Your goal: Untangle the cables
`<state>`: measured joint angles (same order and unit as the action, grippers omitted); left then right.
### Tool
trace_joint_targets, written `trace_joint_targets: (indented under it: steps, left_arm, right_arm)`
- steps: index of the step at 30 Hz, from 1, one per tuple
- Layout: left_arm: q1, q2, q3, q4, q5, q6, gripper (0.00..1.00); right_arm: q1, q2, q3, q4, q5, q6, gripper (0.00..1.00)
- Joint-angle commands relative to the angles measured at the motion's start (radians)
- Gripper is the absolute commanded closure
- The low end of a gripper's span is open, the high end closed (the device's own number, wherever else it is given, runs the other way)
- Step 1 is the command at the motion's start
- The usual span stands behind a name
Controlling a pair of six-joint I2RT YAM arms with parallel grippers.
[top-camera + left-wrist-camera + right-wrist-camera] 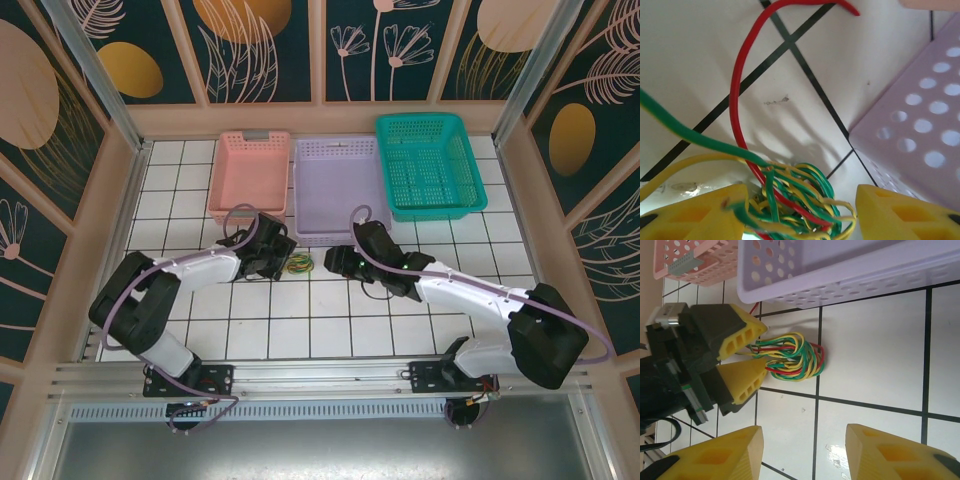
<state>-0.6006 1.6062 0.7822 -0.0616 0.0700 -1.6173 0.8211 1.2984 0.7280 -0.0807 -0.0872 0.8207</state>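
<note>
Left gripper (765, 349) wide, astride cables (795, 359); right gripper (804, 434) wide, nearby, w/o contact.

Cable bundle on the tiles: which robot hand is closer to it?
Left. The left gripper is open right around the cables; the right gripper is open too, a short way off, touching nothing.

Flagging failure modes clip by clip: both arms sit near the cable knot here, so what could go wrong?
The left arm's open jaws straddle the tangle of thin yellow, green and red wires; closing may pinch several strands together and tighten it.
The red wire's loose loop ends near the perforated lilac plastic basket and might snag there when pulled.
</note>
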Motion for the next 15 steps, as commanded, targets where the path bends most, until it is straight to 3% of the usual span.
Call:
trace_joint_targets:
  steps: [1,7,15]
  left_arm:
    - [0.002,0.035,0.023,-0.001,0.011,-0.046,0.44]
    - [0.002,0.077,0.031,-0.002,0.017,-0.038,0.59]
    - [0.0,0.013,-0.038,-0.037,-0.004,-0.041,1.0]
  right_arm:
    - [-0.012,-0.019,-0.011,-0.021,-0.021,-0.011,0.53]
    - [-0.022,-0.016,-0.026,-0.009,-0.038,-0.009,0.53]
    - [-0.029,-0.016,-0.039,0.009,-0.058,-0.016,0.53]
